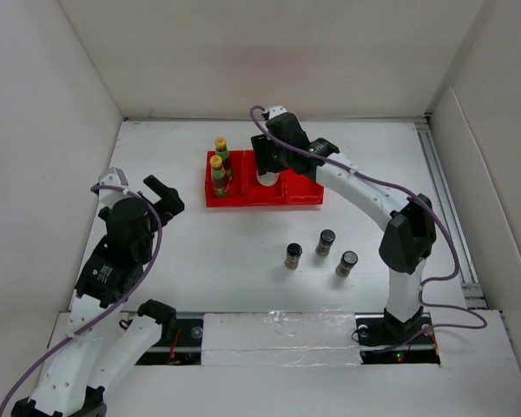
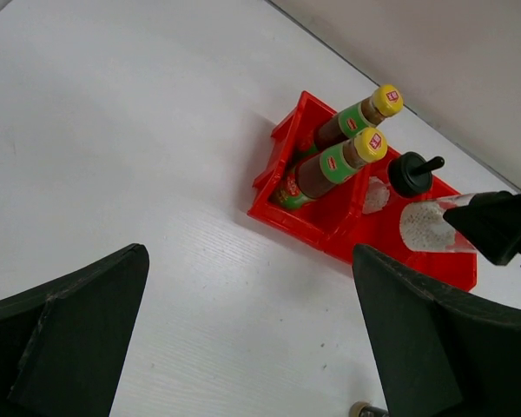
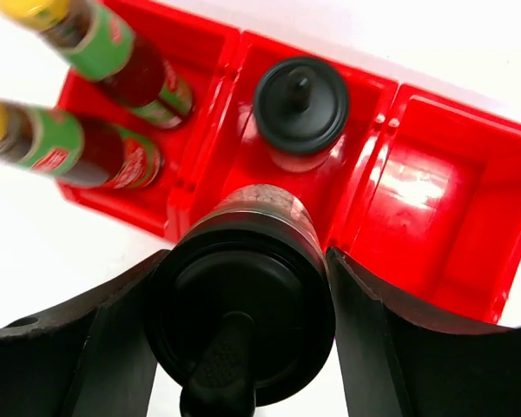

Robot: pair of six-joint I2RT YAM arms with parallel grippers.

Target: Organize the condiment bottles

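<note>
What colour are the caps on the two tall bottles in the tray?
Yellow. The caps show best in the left wrist view.

The fixed overhead camera looked steeply down from the near edge onto the white table [image 1: 243,291]; the left wrist camera eyed the red three-compartment plastic tray [image 2: 297,222] obliquely from afar, the right wrist camera from close above. All three shared it.

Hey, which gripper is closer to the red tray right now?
Right. The right gripper is over the red tray's middle compartment, with a black-lidded jar between its fingers. The left gripper hangs open off the tray's left side, over the table, apart from it.
</note>
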